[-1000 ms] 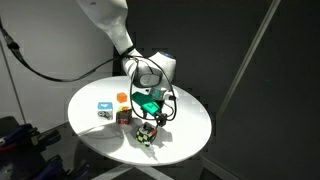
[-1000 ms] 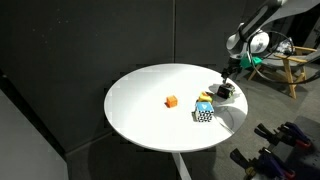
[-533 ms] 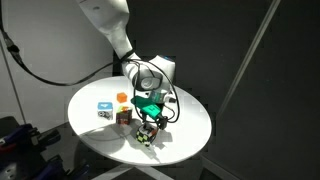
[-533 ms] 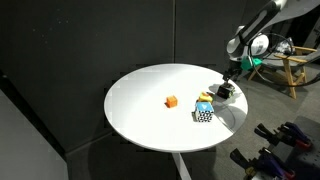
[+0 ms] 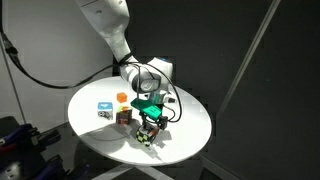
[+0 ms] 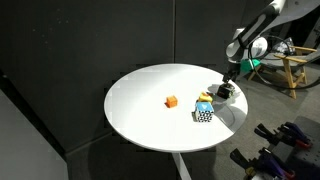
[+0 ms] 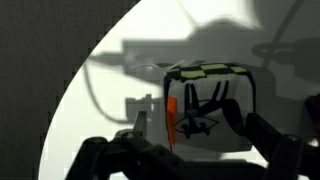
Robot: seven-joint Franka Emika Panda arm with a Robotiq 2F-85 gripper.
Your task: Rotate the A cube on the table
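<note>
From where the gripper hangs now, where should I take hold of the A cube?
Probably its two opposite upright side faces, coming straight down from above. The A cube sits flat on the table, its sides flat and parallel, and the open fingers stand to either side of it.

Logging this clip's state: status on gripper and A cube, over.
Gripper open, just above A cube, jaws straddling it in wrist view. A cube resting on the table. Dark reddish cube close by, outside the jaws.
</note>
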